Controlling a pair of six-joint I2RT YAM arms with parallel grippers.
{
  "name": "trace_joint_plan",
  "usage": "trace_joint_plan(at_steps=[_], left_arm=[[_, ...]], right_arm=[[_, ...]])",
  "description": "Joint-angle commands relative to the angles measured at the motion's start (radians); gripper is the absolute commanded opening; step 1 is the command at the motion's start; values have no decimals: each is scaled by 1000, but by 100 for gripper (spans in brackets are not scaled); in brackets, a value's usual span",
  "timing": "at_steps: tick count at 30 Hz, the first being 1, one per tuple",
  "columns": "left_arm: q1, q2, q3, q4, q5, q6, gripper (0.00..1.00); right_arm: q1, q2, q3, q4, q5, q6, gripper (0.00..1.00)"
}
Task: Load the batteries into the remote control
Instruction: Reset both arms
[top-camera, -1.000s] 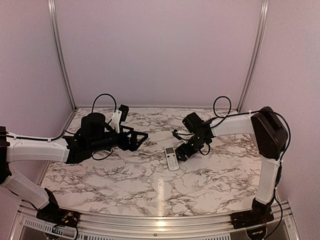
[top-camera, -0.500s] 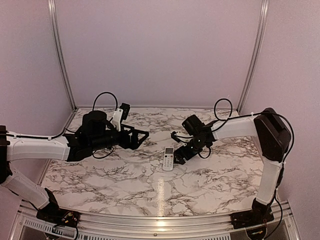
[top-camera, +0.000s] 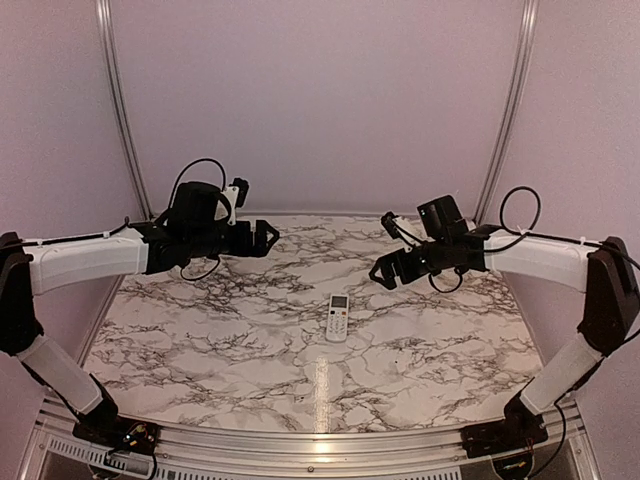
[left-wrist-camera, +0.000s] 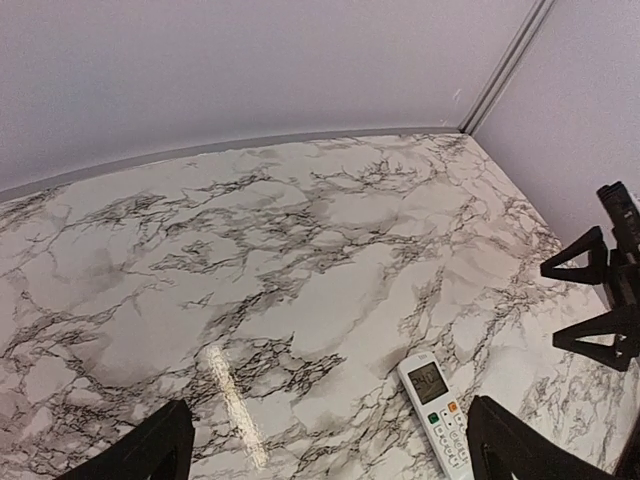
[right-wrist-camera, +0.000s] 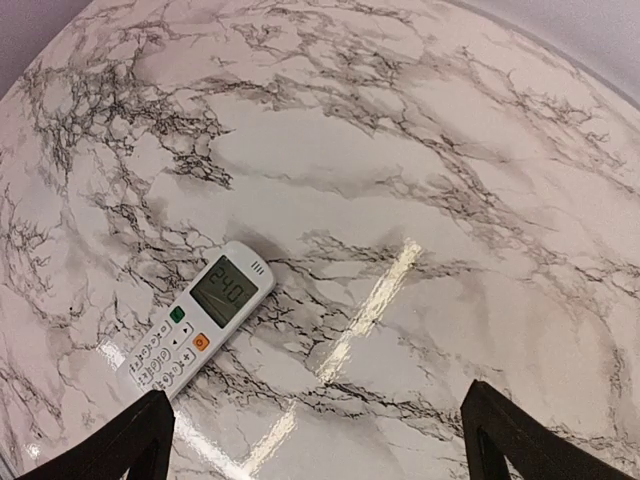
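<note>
On the left, the left hand (top-camera: 266, 240) hangs well above the tabletop (top-camera: 200, 330) with its fingers (left-wrist-camera: 150, 450) spread wide and nothing between them. Its own camera shows marble between the two tips, with the remote control lying on it close by the right-hand one.

In the middle, the remote control (top-camera: 338, 317) lies flat on the tabletop, face up. It is touched by neither hand and sits roughly midway between them, a little nearer the front edge.

On the right, the right hand (top-camera: 386, 248) is also raised clear of the surface, jaws wide apart and holding nothing.

No batteries show in any view, either loose on the marble or in a hand. With digits showing on the remote's screen, the loading looks already finished and this reads as the closing step, with both arms standing off. If anything is left, it is to check that the back cover is seated. That would mean turning the handset over, since its underside is hidden here.

The remote is a slim white handset with a greyish display near its top end reading what looks like 24.0. Below that are a green and an orange button, then rows of small pale keys
</note>
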Motion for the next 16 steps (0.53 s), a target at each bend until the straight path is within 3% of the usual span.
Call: trace_joint_plan(at_steps=[1,8,16], left_arm=[[77,23,24,-158,-68,-22,99],[163,-8,-74,-155,-137,-51,99],[166,-40,-172,-80,-147,-85,99]], right_arm=[[-77,-102,-91,146,-15,32,99],[-206,-187,-312,383,-140,93,99],[-226,-188,-412,487,-189,129,99]])
